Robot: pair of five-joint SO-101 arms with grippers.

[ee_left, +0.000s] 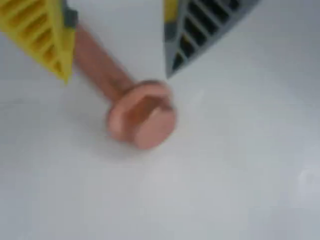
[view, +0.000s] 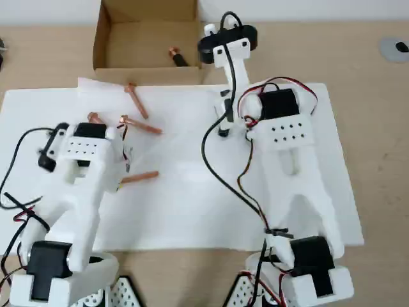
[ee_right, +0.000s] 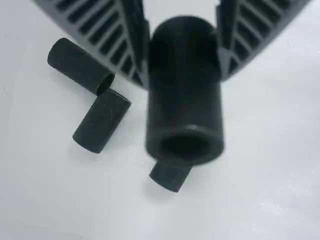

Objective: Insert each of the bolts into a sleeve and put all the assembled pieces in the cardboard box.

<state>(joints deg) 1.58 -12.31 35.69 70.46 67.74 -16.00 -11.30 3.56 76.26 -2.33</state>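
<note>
**A:** What was the left gripper point(ee_left: 116, 77) doing?

**B:** It was down over a bolt point(ee_left: 141, 120) lying flat on the white sheet point(view: 192, 211). Its jaws were released and straddled the shank. The yellow finger was against one side and the dark one stood just clear of the other. I judged that it was set there to close on the shank and leave the head free.

**A:** And the right gripper point(ee_right: 182, 75)?

**B:** It was clenched on a black sleeve point(ee_right: 185, 120), toward one o'clock from the sheet's centre. The open bore faced outward, which would suit presenting the hole to a bolt. Three loose sleeves point(ee_right: 102, 127) lay beneath and beside it, one partly hidden behind the held one.

**A:** Where was everything else?

**B:** The loose bolts point(view: 137, 101) were scattered toward ten and eleven o'clock on the sheet, near the left arm. The cardboard box point(view: 102, 38) sat past the sheet's far edge at eleven o'clock, and it already held one assembled piece point(view: 177, 56).

**A:** So how far along was the task?

**B:** It seemed early. One piece was boxed, and the pairing in hand was not yet joined.
</note>
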